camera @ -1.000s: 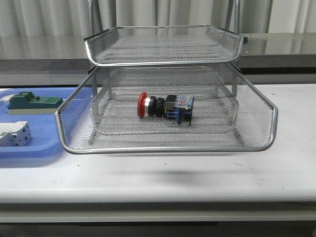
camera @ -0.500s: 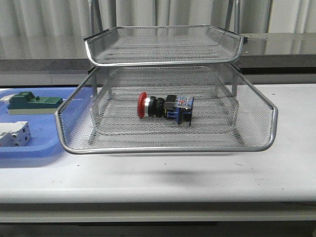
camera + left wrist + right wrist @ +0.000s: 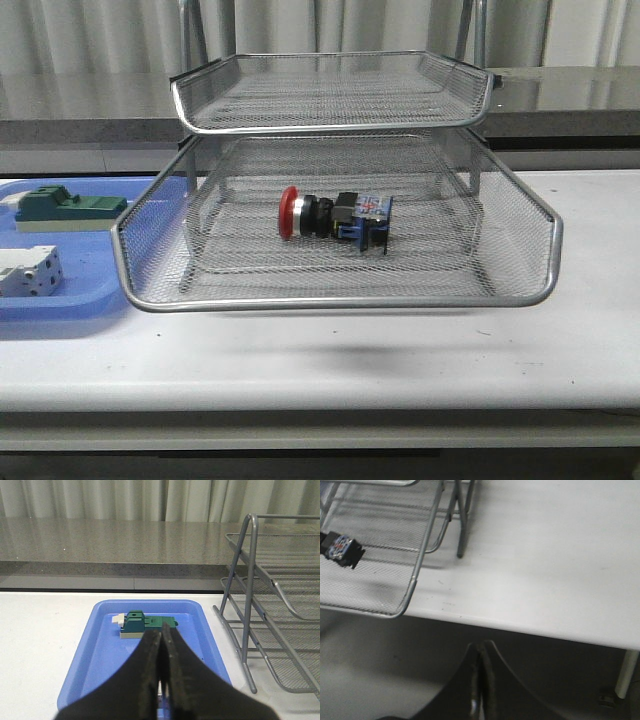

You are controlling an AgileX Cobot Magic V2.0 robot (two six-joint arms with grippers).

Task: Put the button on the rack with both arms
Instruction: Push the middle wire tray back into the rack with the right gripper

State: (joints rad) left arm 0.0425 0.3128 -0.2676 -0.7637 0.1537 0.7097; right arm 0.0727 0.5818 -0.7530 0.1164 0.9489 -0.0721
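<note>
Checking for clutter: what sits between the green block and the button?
Front view: only the rack's mesh side wall separates green block and button.

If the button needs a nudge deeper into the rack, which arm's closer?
Right, probably. Its camera shows the button and rack edge nearby, with the right hand shut and empty. The left hand, also shut, hangs over the blue tray, off to the rack's side.
</note>
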